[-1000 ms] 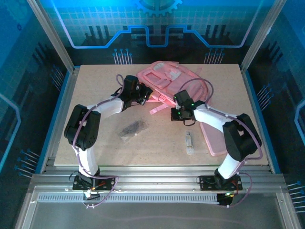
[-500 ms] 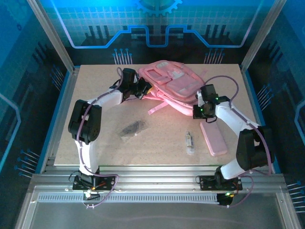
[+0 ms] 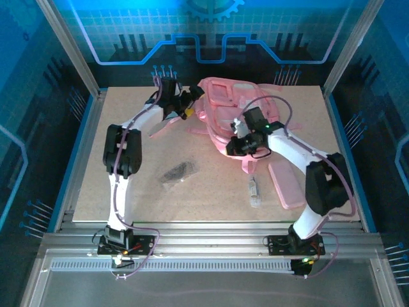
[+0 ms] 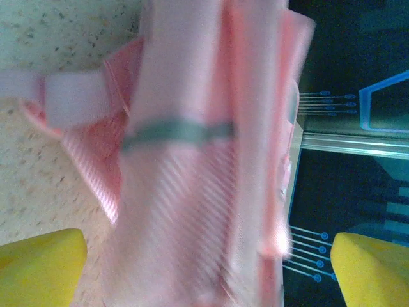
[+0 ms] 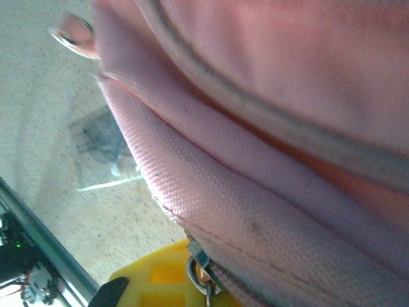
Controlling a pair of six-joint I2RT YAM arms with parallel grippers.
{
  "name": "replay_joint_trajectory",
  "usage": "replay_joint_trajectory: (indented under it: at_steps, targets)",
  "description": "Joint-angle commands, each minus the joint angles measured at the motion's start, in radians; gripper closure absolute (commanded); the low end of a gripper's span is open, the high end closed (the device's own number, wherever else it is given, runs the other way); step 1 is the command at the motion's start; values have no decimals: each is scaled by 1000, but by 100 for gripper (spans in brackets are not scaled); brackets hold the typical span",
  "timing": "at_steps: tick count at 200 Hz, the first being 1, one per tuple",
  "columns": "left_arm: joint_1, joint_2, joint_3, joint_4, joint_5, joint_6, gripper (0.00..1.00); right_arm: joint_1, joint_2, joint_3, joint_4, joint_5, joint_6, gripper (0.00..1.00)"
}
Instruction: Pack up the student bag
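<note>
Swung in from the right edge, the right arm now leans over the near side of the student bag [image 3: 230, 105], which has shifted and turned at the far middle of the surface [image 3: 211, 201]. The left arm has stretched farther back, to the bag's far-left corner.

The left fingers [image 4: 41, 265] stand wide apart, with blurred pink fabric and a strap between them. One of the right fingers [image 5: 160, 281] shows under the bag's fabric beside a metal zip pull [image 5: 201, 276]; I cannot tell whether they are clamped.

What the bag holds is hidden. Outside it lie a flat pink pencil case [image 3: 287, 184], a small clear tube [image 3: 255, 190] just beside that, and a clear pouch [image 3: 177, 171] with dark contents.
</note>
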Motion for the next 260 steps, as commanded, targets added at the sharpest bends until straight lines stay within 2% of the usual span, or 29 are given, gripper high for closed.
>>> replay_joint_trajectory:
  at_steps: [1,27,47,89,106,110,115,130,132,179,219,244,260]
  targets:
    - [-5,-216,-194,-17,-18,22,1,42,88,136,136,-113,118,100]
    - [-18,-385,-515,178,-8,-125,2,95,192,295,91,-140,137,100]
    - [-50,-426,-637,276,-20,-206,4,121,217,353,52,-145,150,100]
    - [-107,-308,-591,402,-27,-283,14,155,166,290,26,-147,199,100]
    - [-117,-258,-534,398,-47,-253,21,173,134,237,26,-142,217,100]
    - [-118,-246,-520,394,-50,-244,26,176,127,227,25,-141,219,100]
    - [-119,-234,-506,398,-50,-235,37,180,120,212,19,-140,220,100]
    - [-119,-214,-493,406,-57,-218,96,187,104,184,-39,-112,208,100]
    - [-118,-213,-492,406,-58,-217,100,186,103,183,-54,-106,205,100]
    - [-96,-282,-495,271,-42,-92,100,113,66,137,-402,105,57,100]
    - [-73,-312,-476,193,-12,-15,100,18,22,72,-532,213,-39,100]
    - [-59,-309,-445,137,38,57,100,-54,32,114,-606,371,-143,100]
    - [-42,-302,-413,86,82,113,100,-114,43,159,-631,418,-229,100]
